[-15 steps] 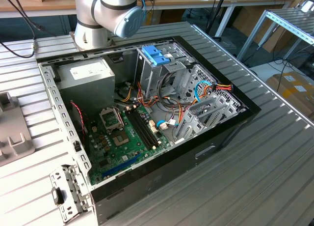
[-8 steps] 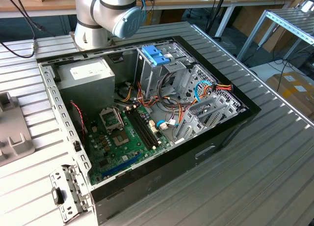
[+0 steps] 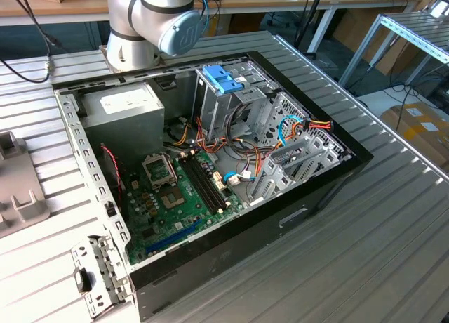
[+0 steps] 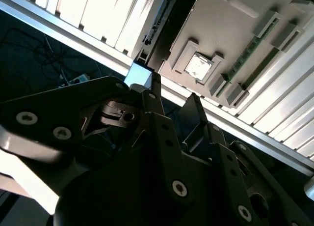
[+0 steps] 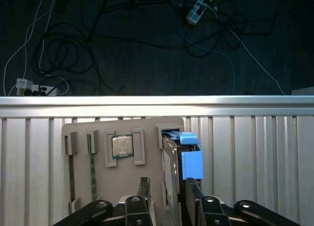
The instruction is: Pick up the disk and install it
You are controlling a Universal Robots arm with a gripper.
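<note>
First wrist view: disk [image 5: 170, 152] is standing on edge in the grey holder tray's [image 5: 122, 184] slot (blue rail outward), its length running straight ahead of the tool [image 5: 167, 185], which is hovering spread, grasping nothing.

disk [image 5: 170, 169] – grey metal, light-blue plastic rails [image 5: 192, 164]; ribbed metal table [image 5: 255, 152]

Disk [image 5: 170, 159] stands on edge in slot of beige holder plate [image 5: 117, 186]. Light-blue side rail [image 5: 192, 164] on one flank of disk. Processor chip [image 5: 122, 146] sits in square recess just beside disk slot. Two memory sticks [image 5: 92, 172] in narrow slots on chip's other side. Holder plate lies on ribbed metal table [image 5: 245, 162], near edge rail [image 5: 157, 107]. Gripper [image 5: 167, 191] close at disk; contact not determinable. Beyond rail: dark floor, loose cables [image 5: 73, 54], power strip [image 5: 30, 86].
</note>
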